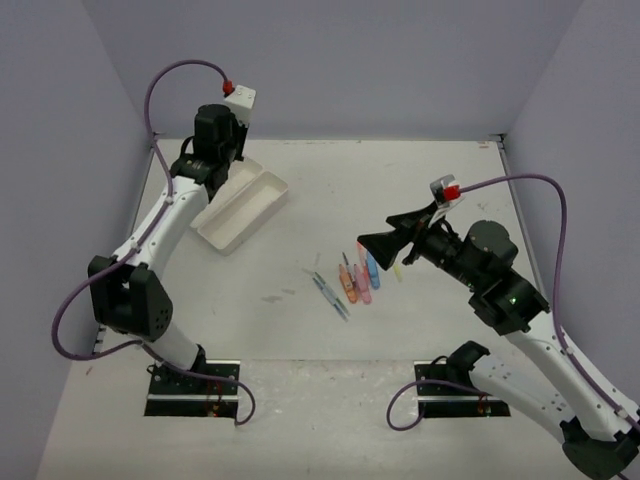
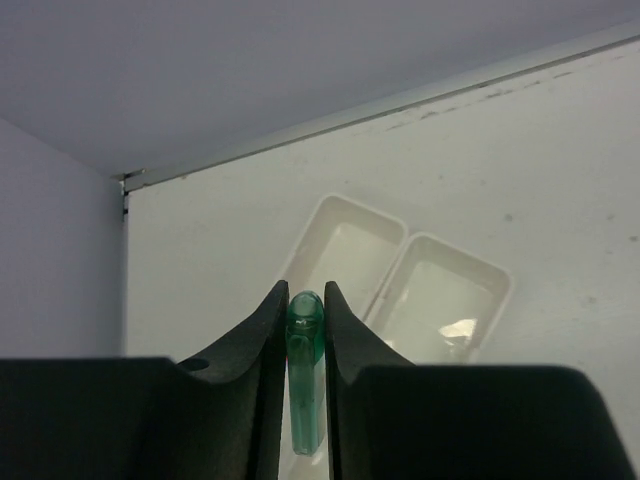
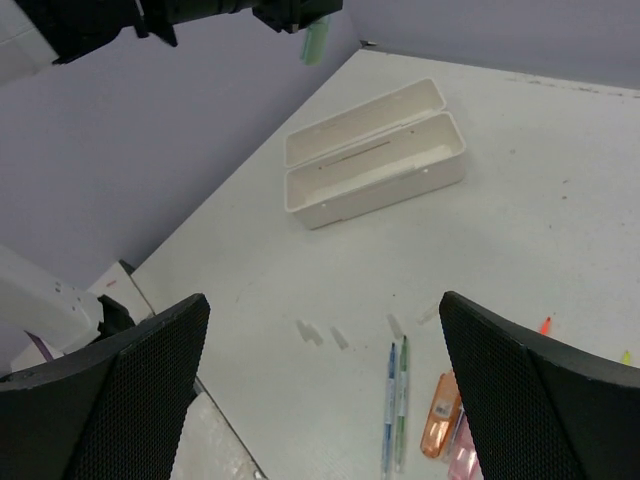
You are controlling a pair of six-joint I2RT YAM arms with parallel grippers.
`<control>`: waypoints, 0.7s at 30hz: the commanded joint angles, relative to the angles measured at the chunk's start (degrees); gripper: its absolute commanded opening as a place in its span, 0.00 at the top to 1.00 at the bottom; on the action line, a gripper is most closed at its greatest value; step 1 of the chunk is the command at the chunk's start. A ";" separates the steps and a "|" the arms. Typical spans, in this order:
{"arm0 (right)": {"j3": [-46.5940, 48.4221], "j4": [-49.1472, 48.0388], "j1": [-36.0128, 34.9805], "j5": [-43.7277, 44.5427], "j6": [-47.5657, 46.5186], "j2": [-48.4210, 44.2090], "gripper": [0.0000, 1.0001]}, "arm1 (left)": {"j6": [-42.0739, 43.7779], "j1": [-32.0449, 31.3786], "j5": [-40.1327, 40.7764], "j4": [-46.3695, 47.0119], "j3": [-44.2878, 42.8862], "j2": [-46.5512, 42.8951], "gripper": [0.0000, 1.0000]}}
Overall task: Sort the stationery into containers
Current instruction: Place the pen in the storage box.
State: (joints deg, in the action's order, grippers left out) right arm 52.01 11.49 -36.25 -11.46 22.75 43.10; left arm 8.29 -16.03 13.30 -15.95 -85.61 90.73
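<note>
My left gripper (image 2: pixel 305 292) is shut on a green marker (image 2: pixel 304 340), held upright between the fingers above the near end of the two white containers (image 2: pixel 350 200). From above, that gripper (image 1: pixel 212 130) hangs at the back left over the containers (image 1: pixel 255 218). My right gripper (image 3: pixel 325 380) stands wide open with nothing between its fingers. It hovers (image 1: pixel 385 240) well above the remaining stationery: orange marker (image 3: pixel 440 415), pink marker (image 3: pixel 462 455) and two thin pens (image 3: pixel 395 410). The blue marker (image 1: pixel 372 265) and the yellow marker (image 1: pixel 397 270) lie under it.
Small clear caps (image 3: pixel 320 333) lie on the white table left of the pens. Lilac walls close in the back and both sides. The containers (image 3: pixel 380 195) lie at an angle near the back-left corner. Both arm bases (image 1: pixel 195 385) sit at the near edge.
</note>
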 commanded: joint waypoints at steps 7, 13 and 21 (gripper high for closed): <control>-3.31 6.25 0.04 -3.37 -2.91 -7.79 0.01 | 16.48 7.18 -0.75 21.13 2.12 13.03 1.00; -2.11 10.65 0.04 0.80 -4.95 -10.23 0.01 | 14.07 7.62 -0.83 21.97 3.91 20.87 1.00; -1.82 13.73 0.04 2.83 -4.74 -9.62 0.01 | 11.67 9.50 1.76 24.48 6.14 23.86 0.63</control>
State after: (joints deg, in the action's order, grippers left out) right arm 48.84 23.70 -36.25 -10.93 18.92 33.21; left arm 21.44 -8.26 13.35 2.89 -79.79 115.31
